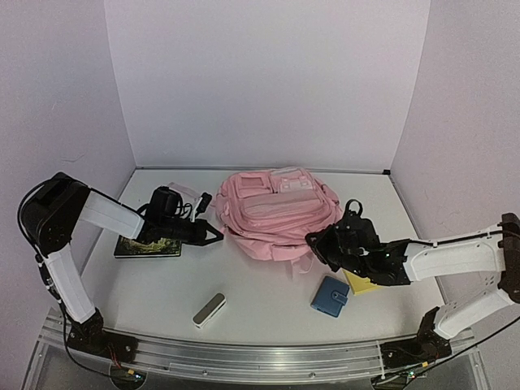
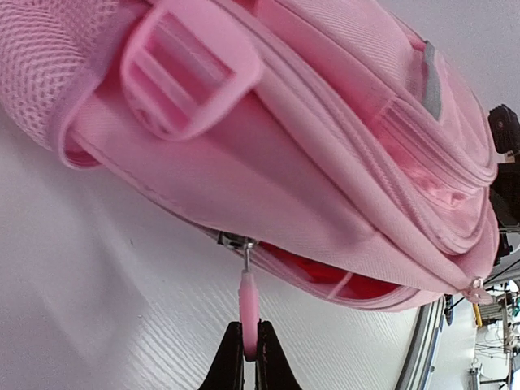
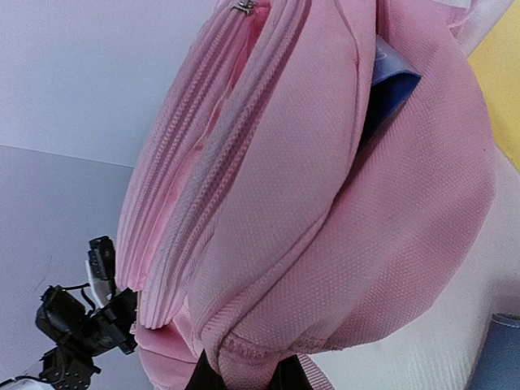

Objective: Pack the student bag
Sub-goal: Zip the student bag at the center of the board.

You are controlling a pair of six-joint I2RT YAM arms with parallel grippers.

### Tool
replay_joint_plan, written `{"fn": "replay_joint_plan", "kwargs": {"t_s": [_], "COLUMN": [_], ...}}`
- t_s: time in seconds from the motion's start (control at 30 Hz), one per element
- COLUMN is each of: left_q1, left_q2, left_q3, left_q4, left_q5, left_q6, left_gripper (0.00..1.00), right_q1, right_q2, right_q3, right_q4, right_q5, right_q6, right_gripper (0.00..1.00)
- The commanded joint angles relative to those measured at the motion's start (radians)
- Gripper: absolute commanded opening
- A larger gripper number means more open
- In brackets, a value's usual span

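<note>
The pink student bag (image 1: 276,213) lies in the middle of the table. My left gripper (image 1: 218,236) is at the bag's left edge, shut on a pink zipper pull (image 2: 249,307). The pull hangs from a metal slider at the end of a partly open zip that shows a red inside (image 2: 325,275). In the left wrist view the gripper (image 2: 250,356) pinches the pull's lower end. My right gripper (image 1: 314,248) is at the bag's near right edge. In the right wrist view this gripper (image 3: 244,380) is shut on a stitched fold of the bag (image 3: 325,211).
A dark book (image 1: 146,246) lies under the left arm. A white and grey case (image 1: 209,309) lies near the front. A blue wallet (image 1: 330,296) and a yellow pad (image 1: 362,283) lie under the right arm. White walls stand on three sides.
</note>
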State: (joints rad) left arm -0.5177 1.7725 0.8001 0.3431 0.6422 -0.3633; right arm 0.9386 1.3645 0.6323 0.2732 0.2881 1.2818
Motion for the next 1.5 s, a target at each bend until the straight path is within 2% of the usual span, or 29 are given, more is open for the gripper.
{"fn": "replay_joint_plan", "kwargs": {"t_s": [0.0,0.27,0.4,0.57,0.7,0.87,1.03,1.13,1.2,1.33,1.47], "left_q1": [-0.048,-0.109,-0.166,-0.238,-0.321,-0.402,-0.423,-0.425,-0.424,-0.424,-0.424], "left_q2": [-0.088,-0.180,-0.215,-0.245,-0.261,-0.208,-0.179,-0.180,-0.185,-0.235,-0.347], "left_q3": [-0.008,-0.057,-0.065,-0.102,-0.114,-0.061,-0.045,-0.048,-0.048,-0.085,-0.136], "left_q4": [-0.033,-0.066,-0.094,-0.021,0.033,0.034,0.036,0.021,0.000,-0.029,-0.110], "left_q5": [0.000,-0.033,-0.078,-0.134,-0.216,-0.291,-0.333,-0.332,-0.322,-0.323,-0.370], "left_q6": [0.044,0.004,-0.021,-0.127,-0.196,-0.250,-0.297,-0.299,-0.297,-0.313,-0.360], "left_gripper": [0.00,0.00,0.00,0.00,0.00,0.00,0.00,0.01,0.06,0.35,0.50], "right_q1": [-0.003,0.019,0.041,0.093,0.142,0.175,0.190,0.195,0.201,0.221,0.263], "right_q2": [0.063,0.197,0.295,0.345,0.334,0.313,0.240,0.192,0.163,0.138,0.119], "right_q3": [0.091,0.125,0.177,0.225,0.252,0.237,0.172,0.139,0.126,0.167,0.227], "right_q4": [0.100,0.250,0.315,0.326,0.233,0.167,0.073,0.028,-0.004,-0.130,-0.257], "right_q5": [0.124,0.113,0.075,0.105,0.186,0.231,0.266,0.252,0.235,0.216,0.210], "right_q6": [-0.071,-0.070,-0.089,-0.142,-0.176,-0.192,-0.173,-0.173,-0.178,-0.184,-0.151], "right_gripper": [0.00,0.00,0.12,0.25,0.40,0.57,0.78,0.84,0.87,0.90,0.90]}}
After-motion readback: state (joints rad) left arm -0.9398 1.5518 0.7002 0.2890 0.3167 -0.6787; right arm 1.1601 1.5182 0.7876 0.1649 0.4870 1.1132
